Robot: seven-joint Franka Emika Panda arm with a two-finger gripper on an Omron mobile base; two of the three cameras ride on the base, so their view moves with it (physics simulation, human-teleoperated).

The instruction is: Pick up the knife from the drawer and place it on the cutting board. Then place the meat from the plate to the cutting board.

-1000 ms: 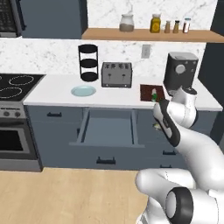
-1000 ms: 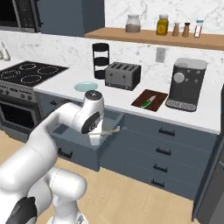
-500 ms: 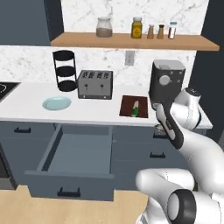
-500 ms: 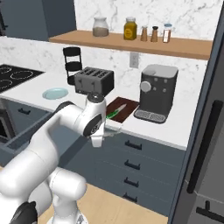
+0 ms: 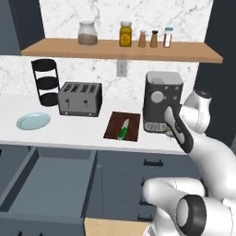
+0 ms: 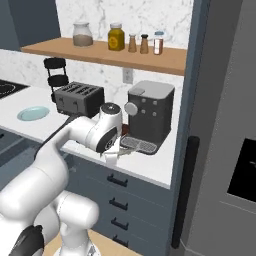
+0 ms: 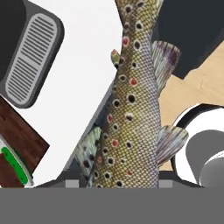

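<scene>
My gripper is shut on the meat, a spotted grey-brown fish that runs up the middle of the hand view. From the left base view, the gripper hangs at the counter's front edge, before the coffee machine and right of the cutting board. The knife with its green handle lies on that dark board, also seen as the cutting board and knife at the lower left of the hand view. The pale plate sits bare on the left. The drawer stands pulled out below.
A toaster and a black tiered rack stand behind the plate. The coffee machine is just right of the board, close behind my hand. A tall dark fridge bounds the counter on the right. A shelf with jars runs above.
The whole picture has shifted: the base drove right, so the stove left the view and the fridge came in. The arm still carries the fish, now in front of the coffee machine.
</scene>
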